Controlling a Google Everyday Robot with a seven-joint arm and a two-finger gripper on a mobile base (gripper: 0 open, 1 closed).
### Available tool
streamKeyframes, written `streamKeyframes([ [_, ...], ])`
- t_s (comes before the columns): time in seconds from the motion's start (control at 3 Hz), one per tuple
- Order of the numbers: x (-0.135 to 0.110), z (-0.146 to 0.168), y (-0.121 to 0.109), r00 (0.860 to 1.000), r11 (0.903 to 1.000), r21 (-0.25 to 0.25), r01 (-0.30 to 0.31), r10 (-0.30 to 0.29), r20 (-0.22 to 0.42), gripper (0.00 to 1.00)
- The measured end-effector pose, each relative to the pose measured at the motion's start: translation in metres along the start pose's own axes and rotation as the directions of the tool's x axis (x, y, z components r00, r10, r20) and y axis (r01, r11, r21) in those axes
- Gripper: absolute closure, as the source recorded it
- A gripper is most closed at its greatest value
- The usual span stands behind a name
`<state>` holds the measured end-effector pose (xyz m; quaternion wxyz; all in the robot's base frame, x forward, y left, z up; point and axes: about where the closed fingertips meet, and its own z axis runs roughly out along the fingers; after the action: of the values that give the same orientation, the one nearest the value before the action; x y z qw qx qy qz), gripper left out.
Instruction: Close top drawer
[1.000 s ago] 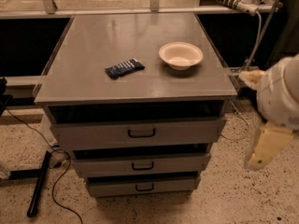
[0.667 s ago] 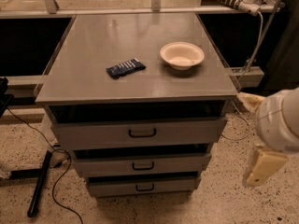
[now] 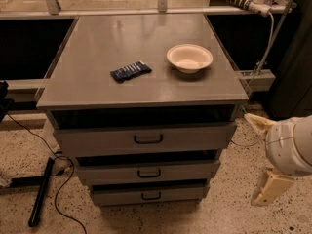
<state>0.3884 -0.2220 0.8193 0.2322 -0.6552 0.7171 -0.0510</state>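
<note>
Beside the table, right of the ajar top drawer, the claw hovers spread.
It should meet the drawer front squarely near the handle and push straight in.

White bowl near dark packet

Top drawer: grey, flat-fronted, with a dark loop handle at mid-front. Pulled partway out, level, front standing proud of the bench edge, with a dark gap showing above it. Gripper low to the right of the drawer front, near but apart from it, jaws spread wide.
</note>
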Motion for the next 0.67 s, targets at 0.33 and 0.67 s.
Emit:
streamKeyframes([
  [0.33, -0.002, 0.017, 0.009, 0.999, 0.9993, -0.037, -0.003, 0.005, 0.038, 0.0],
  [0.67, 0.006, 0.059, 0.031, 0.995, 0.9969, -0.079, -0.01, 0.017, 0.094, 0.0],
])
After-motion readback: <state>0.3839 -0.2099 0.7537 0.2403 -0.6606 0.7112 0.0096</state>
